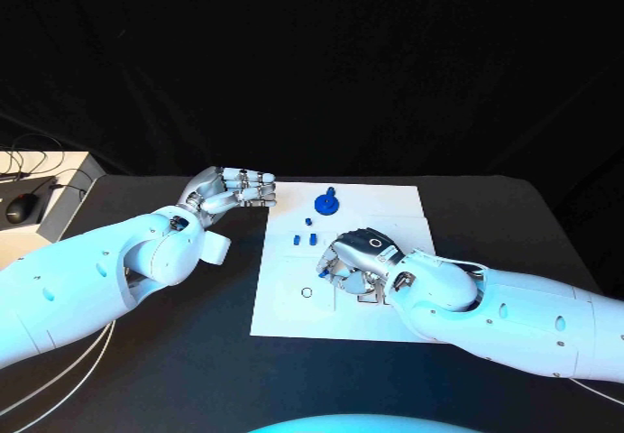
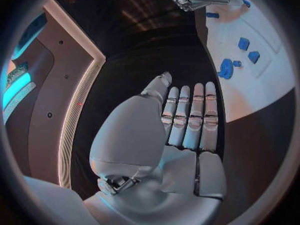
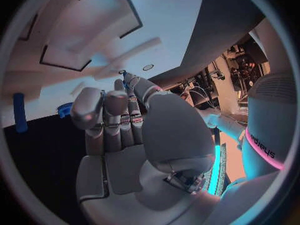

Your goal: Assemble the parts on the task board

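The white task board [image 1: 293,316] lies mid-table. A round blue part [image 1: 329,204] stands near its far edge, also in the left wrist view [image 2: 225,68]. Small blue parts [image 1: 307,239] lie just nearer, seen again as blue blocks [image 2: 249,50]. My right hand [image 1: 358,262] hovers low over the board's middle with fingers curled down, and a small blue part [image 1: 321,271] seems pinched at its fingertips. The right wrist view shows those curled fingers [image 3: 103,110]. My left hand [image 1: 237,190] sits at the board's far left corner, its fingers [image 2: 190,115] straight and holding nothing.
A dark ring mark [image 1: 307,292] sits on the board's near left area. A pale stand with a black mouse [image 1: 18,209] and cables is at the table's far left. White cables [image 1: 65,379] hang under my left arm.
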You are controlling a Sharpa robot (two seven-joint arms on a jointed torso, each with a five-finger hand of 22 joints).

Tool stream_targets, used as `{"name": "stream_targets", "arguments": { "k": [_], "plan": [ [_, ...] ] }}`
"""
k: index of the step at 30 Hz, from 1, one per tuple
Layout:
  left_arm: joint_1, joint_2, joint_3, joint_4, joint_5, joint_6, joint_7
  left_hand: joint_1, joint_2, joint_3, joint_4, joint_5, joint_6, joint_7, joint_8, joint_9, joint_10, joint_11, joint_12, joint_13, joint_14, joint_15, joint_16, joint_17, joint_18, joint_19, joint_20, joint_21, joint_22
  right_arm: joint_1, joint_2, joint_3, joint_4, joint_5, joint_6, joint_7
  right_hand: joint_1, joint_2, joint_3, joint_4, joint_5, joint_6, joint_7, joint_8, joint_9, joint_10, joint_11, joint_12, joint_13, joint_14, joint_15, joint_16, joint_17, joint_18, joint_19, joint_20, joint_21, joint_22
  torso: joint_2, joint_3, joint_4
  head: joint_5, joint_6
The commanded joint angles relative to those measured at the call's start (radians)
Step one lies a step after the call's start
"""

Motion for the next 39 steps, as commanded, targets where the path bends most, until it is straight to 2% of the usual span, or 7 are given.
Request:
{"name": "stream_targets", "arguments": {
  "k": [1,15,39],
  "plan": [
    [-0.001,0.0,0.001,0.001,-0.004,0.007,0.006,-0.001,-0.006,0.002,0.003,0.004,-0.001,0.005,-0.004,0.0,-0.007,-0.003,-0.005,-0.001,-0.006,0.001,0.002,-0.001,-0.001,0.005,0.002,0.007,-0.001,-0.001,-0.002,0.001,0.004,-0.017,0.0,-0.01,0.002,0.014,0.004,-0.001,0.006,0.004,0.001,0.003,0.002,0.03,-0.023,0.003,0.001,0.0,-0.006,0.0,0.001,0.011,0.026,-0.005,0.003,0.113,-0.001,-0.0008,0.0,0.0,0.0],
    [-0.002,-0.003,0.001,-0.002,-0.004,0.007,0.004,-0.001,-0.006,0.001,0.003,0.004,0.0,0.005,-0.004,0.0,-0.009,-0.003,-0.005,-0.001,-0.007,0.002,0.002,-0.001,0.0,0.005,0.002,0.009,-0.007,0.001,-0.011,0.001,0.011,-0.016,0.035,-0.011,0.001,0.013,0.004,-0.001,0.005,0.005,0.001,0.004,0.003,0.031,-0.024,0.003,0.001,0.0,-0.006,0.003,0.002,0.011,0.027,-0.005,0.009,0.114,-0.001,-0.0012,-0.0004,0.001,-0.002],
    [-0.002,-0.008,0.001,0.004,-0.003,0.006,0.003,-0.001,-0.005,-0.002,0.004,0.004,0.002,0.003,-0.003,0.0,-0.011,-0.002,-0.005,-0.001,-0.01,0.003,0.001,-0.001,0.001,0.005,0.004,0.01,-0.012,0.004,0.011,0.001,-0.01,-0.034,0.071,-0.049,0.001,0.013,0.004,-0.001,0.005,0.005,0.001,0.004,0.003,0.031,-0.024,0.003,0.001,0.0,-0.006,0.003,0.002,0.011,0.027,-0.005,0.009,0.114,-0.001,-0.0027,0.0007,-0.001,-0.007]
  ]
}}
